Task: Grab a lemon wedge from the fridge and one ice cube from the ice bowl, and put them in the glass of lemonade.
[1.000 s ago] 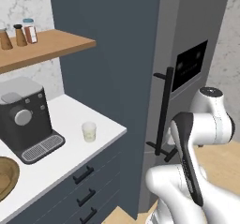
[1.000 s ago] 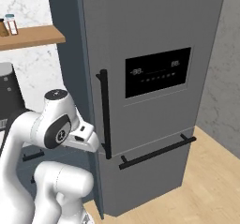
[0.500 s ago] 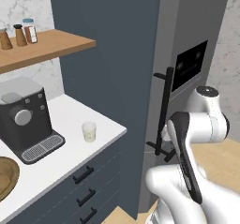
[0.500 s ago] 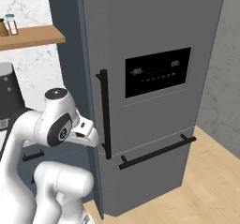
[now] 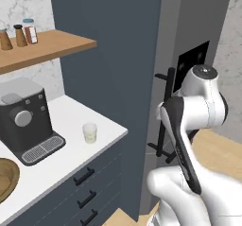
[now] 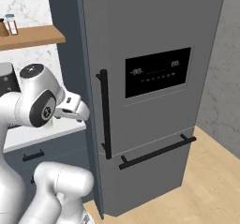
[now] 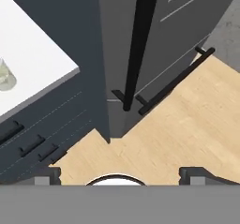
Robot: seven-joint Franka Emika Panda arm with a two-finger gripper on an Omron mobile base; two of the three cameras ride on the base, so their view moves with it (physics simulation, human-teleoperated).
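Now the fridge (image 6: 154,96) is standing closed, with its dark grey door shut and the long black vertical handle (image 6: 105,113) running down its left side. A second black bar (image 6: 157,151) is lying across the lower drawer, and the black display panel (image 6: 158,71) is sitting in the upper door. The lemon wedge is not to be seen while the door is shut.

To the left of the fridge, past the navy cabinet (image 5: 111,73), the glass of lemonade (image 5: 90,132) is standing upright on the white table (image 5: 71,149), just beside the front right corner of the coffee machine (image 5: 26,118) but apart from it. The brown ice bowl (image 5: 5,178) is resting at the left edge of the left base view, in front of the coffee machine; what it is holding I cannot tell. Above, spice jars (image 5: 19,33) are standing on the wooden shelf (image 5: 47,47).

The gripper (image 7: 119,174) is hanging in the air in front of the vertical handle, near it but not touching. It is looking down over the handle's lower end and the wooden floor (image 7: 187,124). The two fingers (image 7: 49,174) are standing widely spread, with nothing between them.
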